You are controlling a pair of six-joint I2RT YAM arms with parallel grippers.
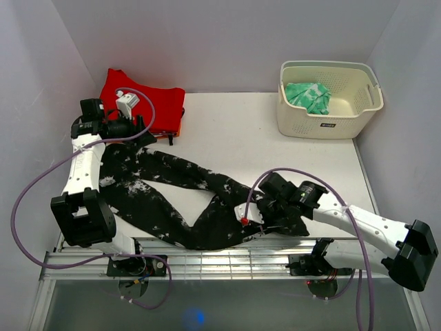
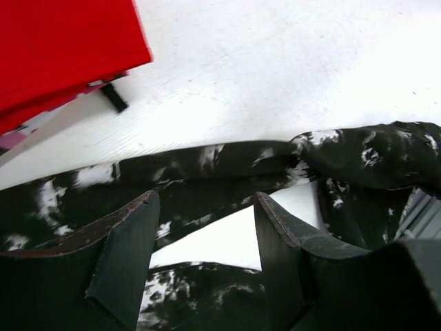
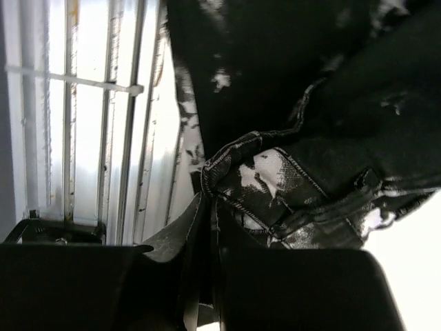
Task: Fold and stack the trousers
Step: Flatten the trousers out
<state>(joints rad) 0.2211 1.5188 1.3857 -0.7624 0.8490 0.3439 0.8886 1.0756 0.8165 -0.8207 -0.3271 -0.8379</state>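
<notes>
The trousers (image 1: 179, 200), black with white splatter, lie spread across the table from the far left to the near middle. Their two legs run left, with a wedge of bare table between them (image 2: 227, 162). My left gripper (image 1: 141, 134) hovers over the leg ends, open, its jaws straddling that wedge and nothing between them (image 2: 203, 195). My right gripper (image 1: 258, 219) is at the waist end near the table's front edge. It is shut on the stitched edge of the trousers (image 3: 275, 83), with cloth pinched between the fingertips (image 3: 209, 200).
A folded red garment (image 1: 141, 100) lies at the far left corner, just beyond my left gripper (image 2: 62, 48). A cream basket (image 1: 327, 127) holding a green patterned cloth (image 1: 310, 96) stands at the far right. A metal rail (image 1: 227, 255) runs along the front edge (image 3: 83, 138).
</notes>
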